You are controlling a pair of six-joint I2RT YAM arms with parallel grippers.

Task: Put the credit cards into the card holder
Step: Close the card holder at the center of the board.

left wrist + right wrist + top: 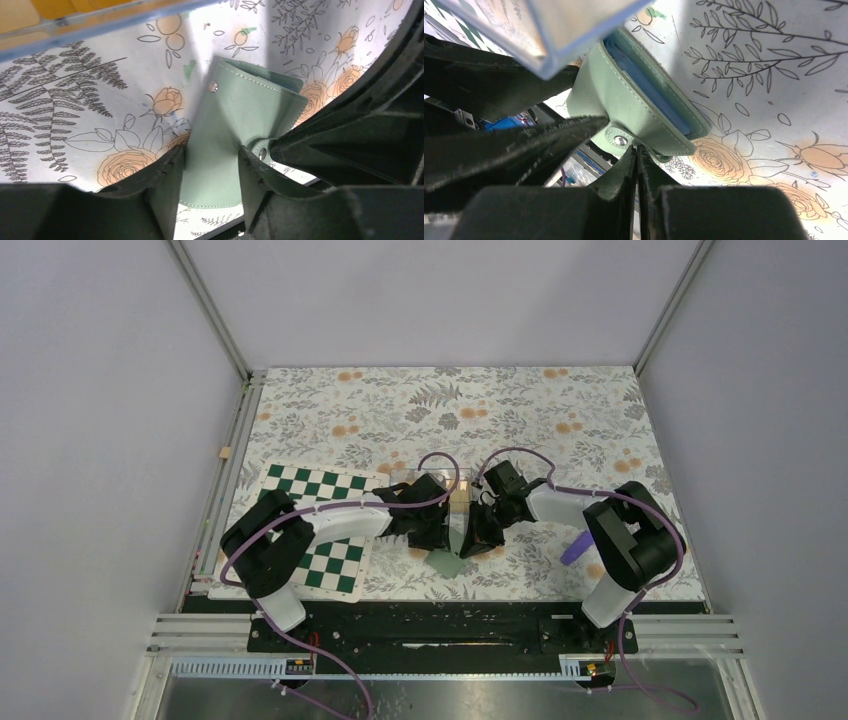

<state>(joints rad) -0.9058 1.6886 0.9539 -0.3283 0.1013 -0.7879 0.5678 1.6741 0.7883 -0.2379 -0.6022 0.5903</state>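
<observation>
You have on hand: floral table [560, 430]; chequered board [320, 485] at its left; left gripper [211, 152], jaws half apart astride the sage card holder [240, 100], hold unclear; right gripper [636, 150] clamped on its snap tab [620, 140]; clear tray [100, 25] just beyond, containing orange-yellow credit cards [55, 7].

The card holder [449, 563] is sage-green stitched leather with silver snaps. It lies near the six o'clock edge of the table [600, 410], with blue showing inside its pocket. The right tool [636, 149] pinches its snap tab. The credit cards [55, 7], orange-yellow, are only partly visible, at about eleven o'clock from the card holder.
</observation>
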